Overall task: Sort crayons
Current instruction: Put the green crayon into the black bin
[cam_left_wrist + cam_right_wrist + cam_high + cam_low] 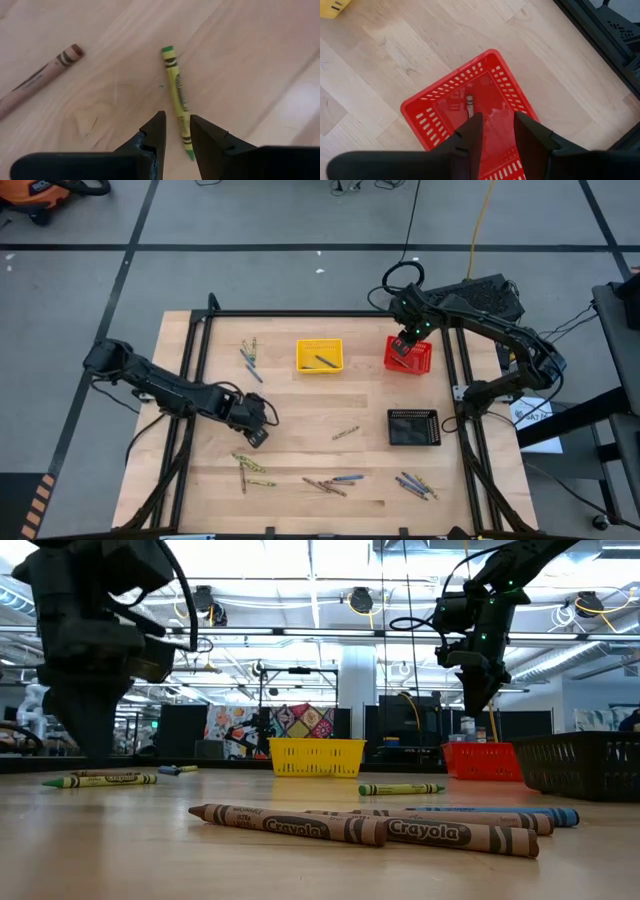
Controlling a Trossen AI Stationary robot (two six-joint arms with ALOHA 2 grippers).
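With jaws parted, the left gripper (pixel 176 131) is approaching a yellow-green crayon (pixel 177 95), its fingers still above the surface (pixel 240 55).

1. Looks like a robotics lab or large industrial workshop hall, not a home.
2. Seen in the low view: high open ceiling with exposed beams, ducts and rows of bright strip lights (pixel 300 555).
3. Beyond the table: a white column (pixel 355 690), dark partitions, and a patterned colourful panel (pixel 300 722) among benches and equipment.
4. From above: bare grey concrete floor (pixel 300 220) marked with dark tape lines, cables trailing across it.
5. Wooden table (pixel 300 440) framed in black metal rails, with two dark robot arms mounted at its sides.
6. An orange-and-black shop vacuum (pixel 40 195) at the floor's corner.
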